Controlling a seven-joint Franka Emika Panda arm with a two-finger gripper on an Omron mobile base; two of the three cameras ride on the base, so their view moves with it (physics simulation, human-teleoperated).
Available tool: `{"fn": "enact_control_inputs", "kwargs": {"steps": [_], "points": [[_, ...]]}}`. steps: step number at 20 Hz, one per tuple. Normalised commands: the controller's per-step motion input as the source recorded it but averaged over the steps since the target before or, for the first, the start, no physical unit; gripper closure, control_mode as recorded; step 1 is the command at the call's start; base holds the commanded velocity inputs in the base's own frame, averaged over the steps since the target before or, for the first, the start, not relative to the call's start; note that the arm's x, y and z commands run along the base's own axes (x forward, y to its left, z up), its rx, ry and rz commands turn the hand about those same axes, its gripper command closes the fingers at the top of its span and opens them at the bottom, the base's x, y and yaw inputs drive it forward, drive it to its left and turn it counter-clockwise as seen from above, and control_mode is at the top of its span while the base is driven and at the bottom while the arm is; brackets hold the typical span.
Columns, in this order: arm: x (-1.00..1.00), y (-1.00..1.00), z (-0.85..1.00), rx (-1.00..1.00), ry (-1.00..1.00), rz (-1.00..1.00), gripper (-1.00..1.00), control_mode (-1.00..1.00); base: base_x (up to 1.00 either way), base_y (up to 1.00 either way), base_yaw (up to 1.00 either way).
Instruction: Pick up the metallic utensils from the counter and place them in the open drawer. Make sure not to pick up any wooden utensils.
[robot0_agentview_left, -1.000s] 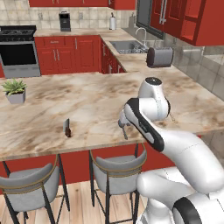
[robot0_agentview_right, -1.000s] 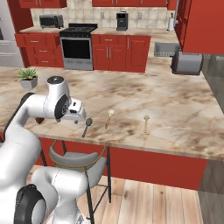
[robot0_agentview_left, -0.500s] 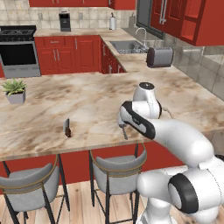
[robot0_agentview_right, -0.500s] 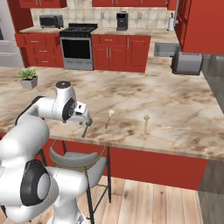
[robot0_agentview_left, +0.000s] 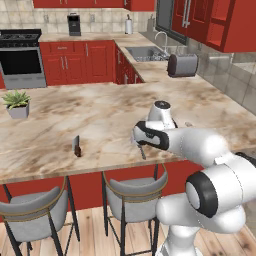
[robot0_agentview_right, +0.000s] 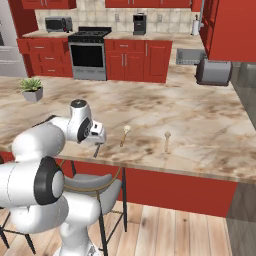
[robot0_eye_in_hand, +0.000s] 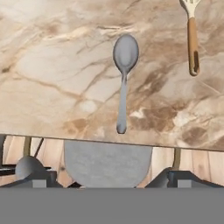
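Note:
A slim grey metal spoon (robot0_eye_in_hand: 124, 78) lies on the marbled counter (robot0_eye_in_hand: 52, 65) near its front edge, bowl pointing away from the edge. My gripper (robot0_eye_in_hand: 105, 175) hovers open just above it, with nothing between the fingers (robot0_eye_in_hand: 33, 171). From the base views the hand (robot0_agentview_left: 141, 138) sits over the spoon (robot0_agentview_left: 143, 152), which pokes out below it (robot0_agentview_right: 97, 149). A short dark-handled knife (robot0_agentview_left: 76, 146) lies further left on the counter (robot0_agentview_left: 100, 110). A pale wooden utensil (robot0_agentview_right: 125, 135) lies just right of the spoon, and a second one (robot0_agentview_right: 167, 141) further right. The drawer is out of view.
Two grey stools (robot0_agentview_left: 132, 192) (robot0_agentview_left: 35, 217) stand under the counter's front edge. A potted plant (robot0_agentview_left: 17, 103) sits at the far left, a toaster (robot0_agentview_left: 182, 65) at the back right. The stove (robot0_agentview_left: 21, 57) stands at the far wall, the sink along the right wall.
The arm has folded lower and reached forward. The hand has settled over the spoon at the counter's front edge. The jaws stay open.

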Motion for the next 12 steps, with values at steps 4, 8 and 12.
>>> {"fn": "enact_control_inputs", "kwargs": {"steps": [4, 8, 12], "points": [[0.38, 0.00, -0.19, 0.00, 0.00, 0.00, -1.00, -1.00, 0.00, 0.00, 0.00], [0.41, 0.00, -0.29, 0.00, 0.00, 0.00, -1.00, -1.00, 0.00, 0.00, 0.00], [0.39, -0.03, -0.31, 0.00, 0.00, 0.00, -1.00, -1.00, 0.00, 0.00, 0.00]]}}
